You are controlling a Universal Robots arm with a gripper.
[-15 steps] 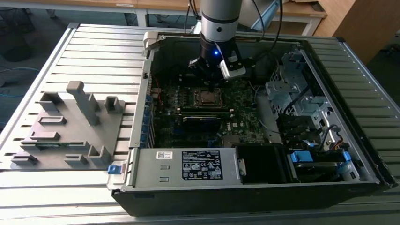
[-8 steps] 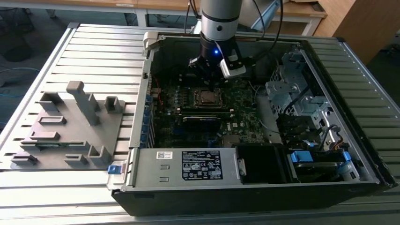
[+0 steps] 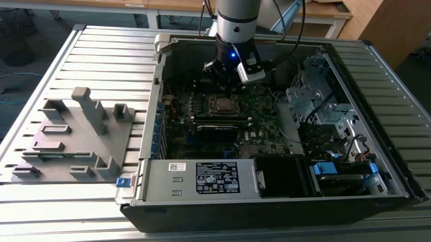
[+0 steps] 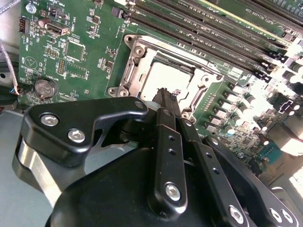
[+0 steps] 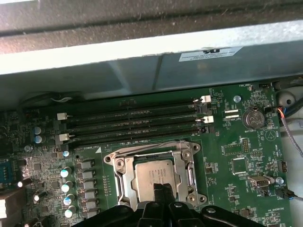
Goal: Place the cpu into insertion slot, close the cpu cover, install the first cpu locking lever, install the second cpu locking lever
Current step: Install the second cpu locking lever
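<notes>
Looking down into the open PC case in the exterior view, you've got the gripper hanging over the motherboard, just above the far edge of the insertion slot. In both wrist views the black fingers are pressed together w/ nothing between them, tips over the socket's edge.

The cpu sits flat in the insertion slot, silvery top showing thru the cut-out. The cpu cover lies down over it, framing the chip. Can't tell whether the locking levers are latched.

Memory slots run in a row beside the socket, w/ a coin battery near their end. In the exterior view a grey fixture tray sits on the slatted table, on the exterior view's left, well apart from the case.
</notes>
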